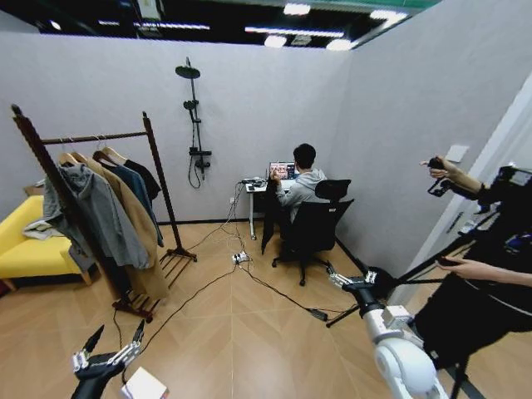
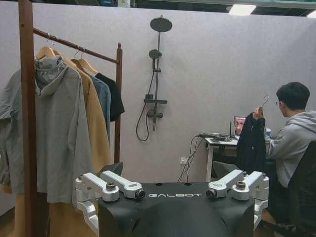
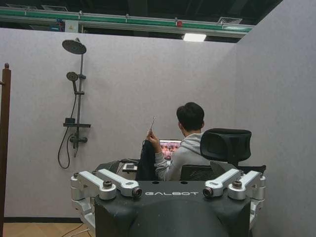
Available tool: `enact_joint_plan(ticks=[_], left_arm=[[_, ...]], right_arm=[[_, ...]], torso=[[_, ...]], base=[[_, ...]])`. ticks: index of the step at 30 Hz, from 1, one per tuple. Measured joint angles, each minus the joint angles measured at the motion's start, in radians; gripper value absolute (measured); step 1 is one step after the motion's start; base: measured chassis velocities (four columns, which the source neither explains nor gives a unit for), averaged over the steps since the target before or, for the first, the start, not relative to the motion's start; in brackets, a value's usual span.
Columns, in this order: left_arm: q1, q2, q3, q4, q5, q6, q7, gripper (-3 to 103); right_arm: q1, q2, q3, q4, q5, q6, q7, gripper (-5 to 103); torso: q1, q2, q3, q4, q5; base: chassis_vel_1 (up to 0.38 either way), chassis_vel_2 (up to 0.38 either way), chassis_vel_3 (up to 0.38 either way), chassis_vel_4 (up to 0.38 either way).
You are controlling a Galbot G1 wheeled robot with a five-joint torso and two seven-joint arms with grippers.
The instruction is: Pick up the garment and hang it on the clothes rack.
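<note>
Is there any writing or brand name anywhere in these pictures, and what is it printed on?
"GALBOT": white letters on the black body of the left gripper, seen from the left wrist.
"GALBOT": the same word on the black body of the right gripper, seen from the right wrist.
Laptop screen on the desk: bright, but too small to read.
Green ceiling beam: no readable writing.

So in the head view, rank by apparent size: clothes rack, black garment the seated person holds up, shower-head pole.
1. Clothes rack, largest.
2. Shower-head pole, clearly taller than the garment.
3. Garment, smallest. The rack stands nearer the camera, which exaggerates it.
</note>
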Motion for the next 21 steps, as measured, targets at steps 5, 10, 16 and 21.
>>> enact_joint_plan(ticks=[5,10,16,21], left_arm=[[0.0,0.0,0.0,0.0,0.0,0.0,0.0,100],[0.0,0.0,0.0,0.0,0.0,0.0,0.0,100],[0.0,0.0,0.0,0.0,0.0,0.0,0.0,100],[0.0,0.0,0.0,0.0,0.0,0.0,0.0,100]], right_arm=[[0.001,0.0,-0.003,-0.007,0.002,0.006,-0.001,100],[0.0,0.0,-0.006,-0.008,0.003,0.007,-0.001,100],[0.002,-0.001,-0.005,-0.007,0.006,0.007,0.0,100],[-0.002,0.0,-0.001,-0.01,0.007,0.011,0.003,100]], torso=[[0.0,0.0,0.0,0.0002,0.0003],[0.0,0.0,0.0,-0.0001,0.0002],[0.0,0.0,0.0,0.0,-0.0002],[0.0,0.0,0.0,-0.0001,-0.0001]], base=[[-0.222,0.217,0.226,-0.226],[-0.27,0.286,0.282,-0.271],[-0.329,0.338,0.347,-0.33],[-0.369,0.378,0.368,-0.365]])
